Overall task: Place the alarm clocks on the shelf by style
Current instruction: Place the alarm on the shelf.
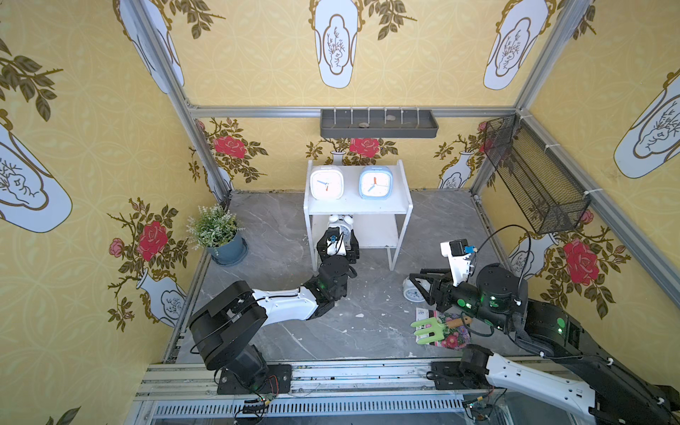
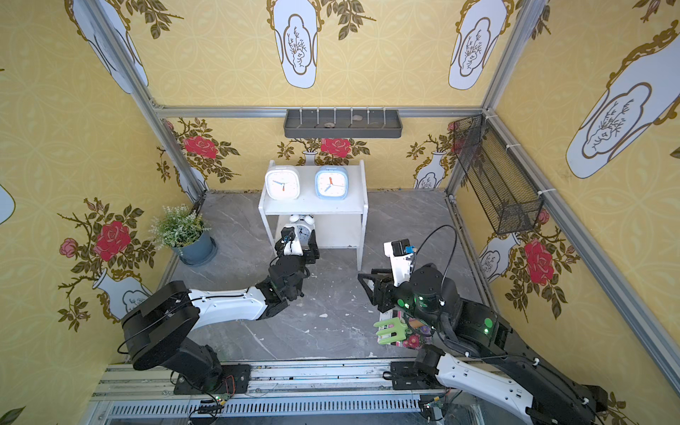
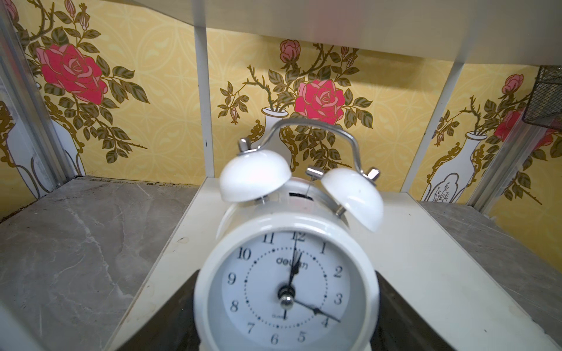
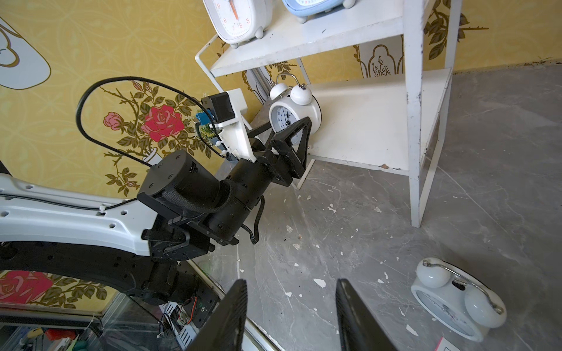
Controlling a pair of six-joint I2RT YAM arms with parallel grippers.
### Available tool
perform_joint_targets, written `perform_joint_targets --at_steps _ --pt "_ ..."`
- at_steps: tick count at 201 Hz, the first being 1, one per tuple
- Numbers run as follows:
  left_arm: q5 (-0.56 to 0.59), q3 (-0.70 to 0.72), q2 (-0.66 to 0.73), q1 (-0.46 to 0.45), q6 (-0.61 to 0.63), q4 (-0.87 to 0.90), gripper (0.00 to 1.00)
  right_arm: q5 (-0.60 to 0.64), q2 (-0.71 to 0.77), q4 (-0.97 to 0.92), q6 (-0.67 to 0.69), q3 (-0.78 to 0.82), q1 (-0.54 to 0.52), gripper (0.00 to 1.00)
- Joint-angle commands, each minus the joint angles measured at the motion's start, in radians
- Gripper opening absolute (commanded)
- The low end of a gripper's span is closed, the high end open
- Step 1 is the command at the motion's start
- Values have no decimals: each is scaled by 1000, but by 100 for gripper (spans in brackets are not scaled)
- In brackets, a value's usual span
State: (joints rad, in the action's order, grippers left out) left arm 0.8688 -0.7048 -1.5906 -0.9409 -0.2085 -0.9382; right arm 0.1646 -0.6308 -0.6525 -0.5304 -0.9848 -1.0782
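**A:** Up close in the left wrist view, the twin-bell clock (image 3: 287, 273) sits over the lower board (image 3: 410, 243), left jaws clamped on its sides.

**B:** Right wrist view: right jaws part-open, empty; the other twin-bell clock (image 4: 456, 299) lies on the table (image 4: 334, 228).

**A:** In a top view, shelf (image 1: 353, 206) at twelve o'clock. I'd set it down upright, leaving room at its three o'clock.

left arm (image 1: 283, 303) stretched far toward centre | left gripper (image 1: 337, 243) jaws clamped on either side of twin-bell clock (image 3: 286, 273) | right arm (image 1: 533, 331) bent at near right, wrist pointing left | right gripper (image 4: 291, 282) jaws apart, empty
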Motion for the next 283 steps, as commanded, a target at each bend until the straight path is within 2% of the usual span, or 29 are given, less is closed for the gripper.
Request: perform_joint_targets --at_steps 1,68,114,158,245,283 --pt "21 -5 -8 0 8 -64 58 0 4 39 2 -6 0 49" --pt "6 11 0 -1 14 -64 71 4 14 36 -5 -8 0 49" --pt "-18 25 8 -1 18 -62 90 7 14 33 -7 -9 0 50" --pt "-36 21 11 -1 29 -45 99 7 12 34 -5 -13 0 50" --pt "-53 34 40 -1 -13 6 99 10 12 30 -8 -17 0 51" --pt "-97 28 78 -1 -46 89 99 12 4 37 -6 -11 0 51"
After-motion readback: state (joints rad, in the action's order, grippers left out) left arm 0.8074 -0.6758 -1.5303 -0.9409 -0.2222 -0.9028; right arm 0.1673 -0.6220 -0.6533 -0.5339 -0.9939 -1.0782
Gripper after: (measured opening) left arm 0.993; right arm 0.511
